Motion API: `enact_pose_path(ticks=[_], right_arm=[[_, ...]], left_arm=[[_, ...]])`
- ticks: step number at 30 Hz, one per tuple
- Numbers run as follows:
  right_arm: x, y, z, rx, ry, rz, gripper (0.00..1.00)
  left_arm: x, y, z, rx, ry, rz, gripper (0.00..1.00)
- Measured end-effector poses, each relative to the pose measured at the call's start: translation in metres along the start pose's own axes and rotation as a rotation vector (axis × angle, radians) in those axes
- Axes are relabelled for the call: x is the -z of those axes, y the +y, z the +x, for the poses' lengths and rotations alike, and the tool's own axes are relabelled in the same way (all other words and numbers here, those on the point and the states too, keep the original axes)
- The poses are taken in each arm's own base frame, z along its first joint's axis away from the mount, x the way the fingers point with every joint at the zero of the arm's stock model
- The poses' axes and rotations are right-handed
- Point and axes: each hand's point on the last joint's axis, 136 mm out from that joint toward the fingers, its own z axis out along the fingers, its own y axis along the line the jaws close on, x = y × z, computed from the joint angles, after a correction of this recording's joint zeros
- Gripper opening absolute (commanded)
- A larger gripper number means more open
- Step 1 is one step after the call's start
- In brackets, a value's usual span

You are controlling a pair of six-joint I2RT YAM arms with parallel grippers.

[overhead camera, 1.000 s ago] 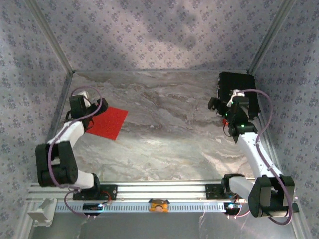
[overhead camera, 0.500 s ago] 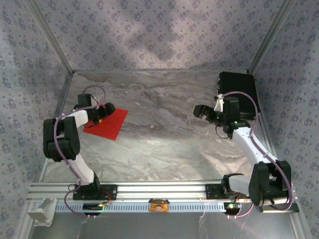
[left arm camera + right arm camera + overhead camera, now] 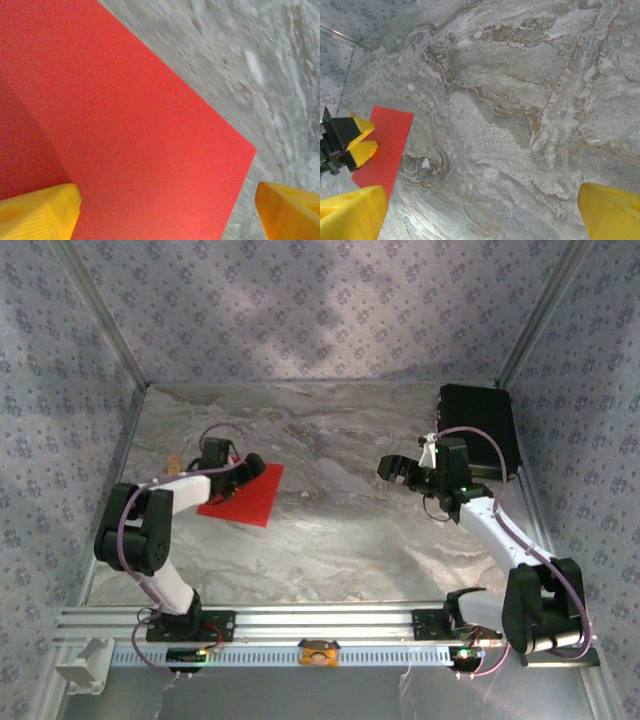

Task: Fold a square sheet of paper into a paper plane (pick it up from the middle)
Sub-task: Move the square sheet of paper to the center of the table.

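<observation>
We judge the square sheet of paper [image 3: 250, 498] light, limp; pinch mid-sheet; left pincer [image 3: 165, 215] wide, seemingly empty; right pincer [image 3: 480, 215] too.

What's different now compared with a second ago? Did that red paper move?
The left hand swung in from the left edge of the grey marbled table to hang over the flat square sheet of bright red paper, and the sheet slid right, toward the middle. That hand is open, not gripping. The right hand reached leftward toward the centre, open too. The black box stayed put; the paper is still unfolded.
</observation>
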Motion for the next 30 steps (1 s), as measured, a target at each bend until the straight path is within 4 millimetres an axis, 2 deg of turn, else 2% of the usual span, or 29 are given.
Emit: enact_pose_path(ticks=[5,10,12,16,19,22,26,30], right_arm=[[-0.004,0.002,0.006,-0.010,-0.002,0.015,0.99],[-0.008,0.002,0.015,-0.013,0.011,0.027,0.99],[-0.009,0.001,0.018,-0.015,0.015,0.029,0.99],[-0.010,0.000,0.020,-0.015,0.012,0.031,0.99],[-0.010,0.002,0.017,-0.009,0.001,0.024,0.99],[-0.010,0.005,0.017,-0.001,-0.003,0.015,0.99],[-0.011,0.009,0.018,0.005,-0.001,0.007,0.99],[-0.014,0.008,0.022,0.005,0.013,0.010,0.99]], left_arm=[[-0.003,-0.041,0.047,0.092,-0.005,0.036,0.95],[0.001,-0.060,0.074,0.067,0.000,0.002,1.00],[0.004,-0.058,0.072,0.019,-0.010,-0.048,1.00],[0.015,-0.059,0.050,-0.134,-0.052,-0.126,1.00],[0.023,-0.060,0.035,-0.217,-0.042,-0.105,1.00],[0.022,-0.053,0.025,-0.218,0.006,-0.058,1.00],[0.019,-0.043,0.024,-0.208,0.098,0.002,0.97],[0.014,-0.051,0.043,-0.274,0.202,0.044,0.97]])
